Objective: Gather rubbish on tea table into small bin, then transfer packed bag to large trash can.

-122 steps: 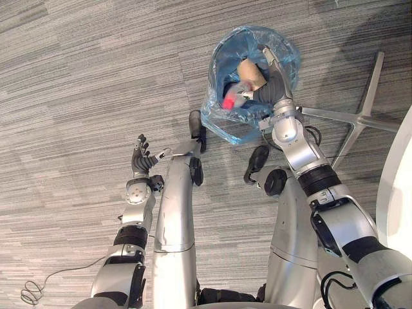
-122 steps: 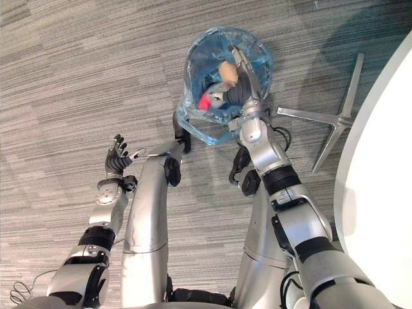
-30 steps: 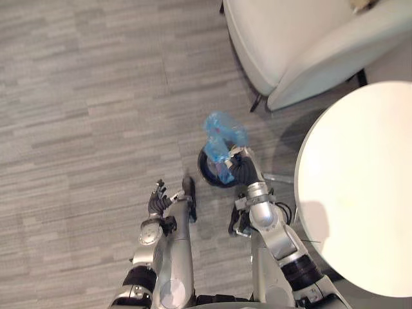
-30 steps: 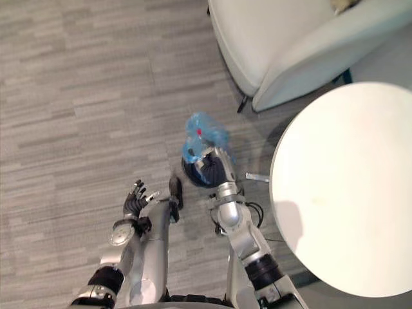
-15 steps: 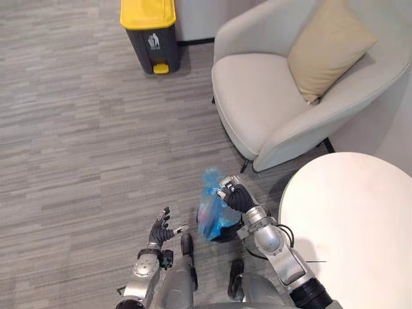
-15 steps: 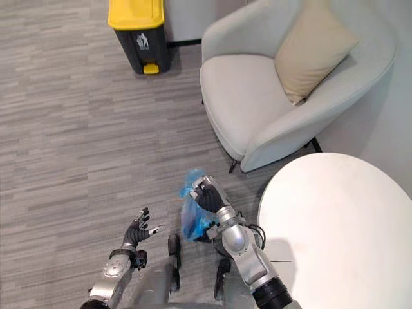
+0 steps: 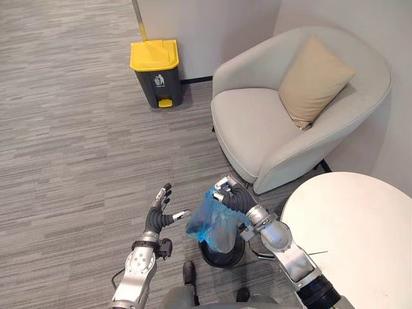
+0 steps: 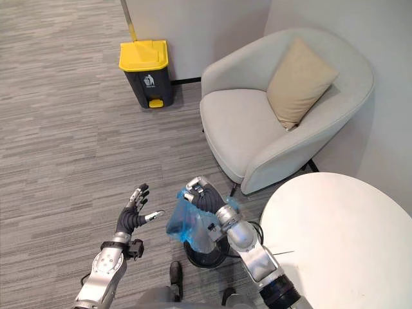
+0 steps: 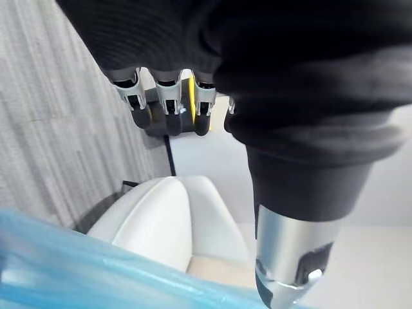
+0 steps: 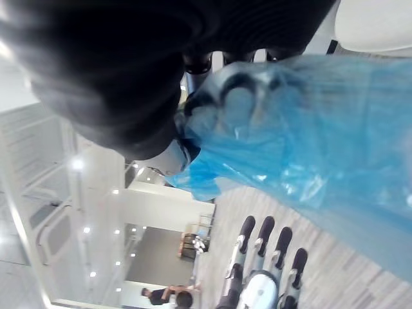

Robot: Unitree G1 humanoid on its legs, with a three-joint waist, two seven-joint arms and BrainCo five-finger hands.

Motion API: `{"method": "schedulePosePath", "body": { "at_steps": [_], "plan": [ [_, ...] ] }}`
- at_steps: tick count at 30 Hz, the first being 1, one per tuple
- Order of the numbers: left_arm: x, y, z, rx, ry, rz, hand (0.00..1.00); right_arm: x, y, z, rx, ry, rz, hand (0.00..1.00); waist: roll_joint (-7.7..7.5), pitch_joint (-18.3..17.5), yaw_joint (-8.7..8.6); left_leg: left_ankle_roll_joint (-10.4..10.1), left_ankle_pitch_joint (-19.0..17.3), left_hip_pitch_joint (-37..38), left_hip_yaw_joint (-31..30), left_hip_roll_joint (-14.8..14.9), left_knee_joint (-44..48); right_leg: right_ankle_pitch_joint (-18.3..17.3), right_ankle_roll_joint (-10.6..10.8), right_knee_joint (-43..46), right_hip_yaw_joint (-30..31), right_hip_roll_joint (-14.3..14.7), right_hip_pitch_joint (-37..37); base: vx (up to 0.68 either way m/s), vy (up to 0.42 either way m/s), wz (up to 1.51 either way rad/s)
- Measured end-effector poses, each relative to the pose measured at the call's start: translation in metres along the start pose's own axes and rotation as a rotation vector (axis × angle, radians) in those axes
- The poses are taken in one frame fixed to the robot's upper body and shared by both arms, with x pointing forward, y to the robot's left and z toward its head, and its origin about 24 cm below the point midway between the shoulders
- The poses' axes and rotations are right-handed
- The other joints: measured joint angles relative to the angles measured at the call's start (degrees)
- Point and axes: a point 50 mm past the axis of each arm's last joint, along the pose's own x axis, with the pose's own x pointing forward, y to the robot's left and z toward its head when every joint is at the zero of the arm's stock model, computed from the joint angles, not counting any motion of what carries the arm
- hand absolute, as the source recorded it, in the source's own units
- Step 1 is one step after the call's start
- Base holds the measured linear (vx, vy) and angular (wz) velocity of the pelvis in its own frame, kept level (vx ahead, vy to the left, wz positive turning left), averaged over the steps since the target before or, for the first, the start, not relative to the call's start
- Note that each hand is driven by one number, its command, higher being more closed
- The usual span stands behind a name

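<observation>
While the right hand (image 7: 235,198) clamps the neck of the blue bag (image 7: 215,226) at lower centre, over the small bin (image 7: 223,259), and the left hand (image 7: 159,216) is spread empty, the bag could snag on the bin's rim and tear.

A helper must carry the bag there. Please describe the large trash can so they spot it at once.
Start at the pale armchair with the tan cushion. Left of it, against the white wall, stands the large trash can. Its dark body carries a bright yellow lid; the small bin is all black.
</observation>
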Motion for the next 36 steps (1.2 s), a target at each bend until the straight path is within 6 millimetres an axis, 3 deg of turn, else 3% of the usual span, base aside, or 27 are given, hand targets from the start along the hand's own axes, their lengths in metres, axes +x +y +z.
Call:
{"method": "schedulePosePath", "body": {
  "at_steps": [10, 11, 18, 28, 36],
  "plan": [
    [0.011, -0.029, 0.032, 0.052, -0.152, -0.128, 0.0, 0.023, 0.019, 0.026, 0.113, -0.12, 0.188, 1.0, 2.44, -1.6, -0.04, -0.1, 0.1, 0.5, -0.5, -0.1, -0.5, 1.0, 0.5, -0.9, 0.8, 0.1, 0.4, -0.06, 0.028, -0.02],
    [0.021, -0.044, 0.051, 0.094, -0.241, -0.197, 0.0, 0.028, 0.017, 0.03, 0.113, -0.137, 0.2, 1.0, 2.59, -2.5, -0.09, 0.3, 0.6, 0.3, -0.3, 0.4, -0.5, 1.4, 0.4, -1.5, 1.2, 0.2, 0.3, -0.01, 0.013, -0.11],
    [0.03, -0.055, 0.062, 0.216, -0.303, -0.273, 0.0, 0.032, 0.012, 0.029, 0.071, -0.123, 0.24, 1.0, 2.35, -3.3, -0.29, 0.0, 1.5, -0.5, 0.1, 1.0, -0.5, 3.1, -0.1, -3.7, 2.0, 1.1, 0.2, 0.02, -0.001, -0.08],
    [0.037, -0.057, 0.048, 0.303, -0.255, -0.294, 0.0, 0.035, 0.011, 0.017, 0.058, -0.057, 0.259, 1.0, 1.86, -4.6, -0.26, -1.0, 2.1, -0.5, 0.3, 3.1, -0.6, 3.7, -1.0, -3.8, 2.7, 3.0, -0.2, -0.03, -0.018, -0.05],
    [0.035, -0.061, 0.035, 0.311, -0.201, -0.355, 0.0, 0.045, 0.008, 0.028, 0.031, -0.09, 0.274, 1.0, 1.43, -5.2, -0.11, -1.2, 2.2, -0.9, 0.3, 3.8, -0.5, 4.4, -1.1, -4.8, 2.8, 3.4, -0.2, 0.01, 0.002, 0.0]
  ]
}}
